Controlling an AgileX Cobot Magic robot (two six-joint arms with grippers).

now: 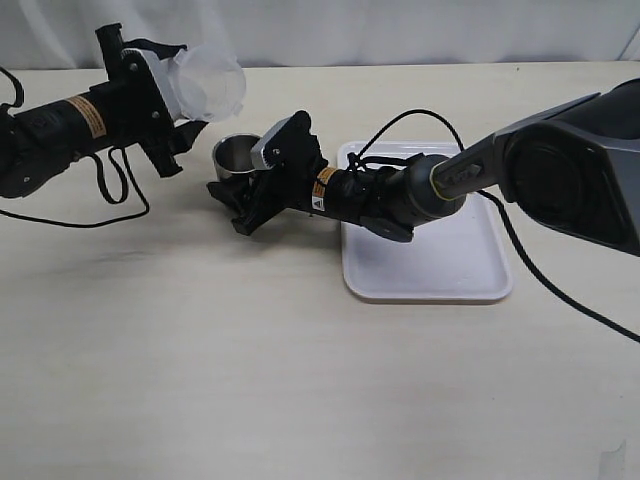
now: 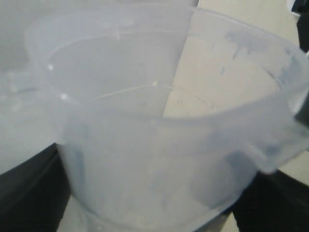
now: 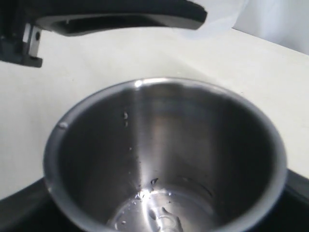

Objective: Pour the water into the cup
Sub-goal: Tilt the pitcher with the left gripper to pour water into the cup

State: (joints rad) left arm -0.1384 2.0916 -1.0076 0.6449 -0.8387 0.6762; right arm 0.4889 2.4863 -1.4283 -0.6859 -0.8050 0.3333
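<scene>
My left gripper (image 1: 165, 105) is shut on the clear plastic jug (image 1: 208, 85) and holds it tilted in the air, with its mouth up and to the left of the cup. The jug (image 2: 159, 145) fills the left wrist view, with dark fingers (image 2: 29, 198) at its sides. The brushed-steel cup (image 1: 236, 155) stands on the table. My right gripper (image 1: 240, 185) is shut on it, reaching from the right. In the right wrist view the cup (image 3: 159, 159) holds a little water (image 3: 159, 212) at its bottom and has drops on its inner wall.
A white tray (image 1: 440, 270) lies on the table under the right arm, right of the cup. Black cables trail by both arms. The jug's edge (image 3: 217, 14) and a black finger (image 3: 120, 19) show above the cup in the right wrist view.
</scene>
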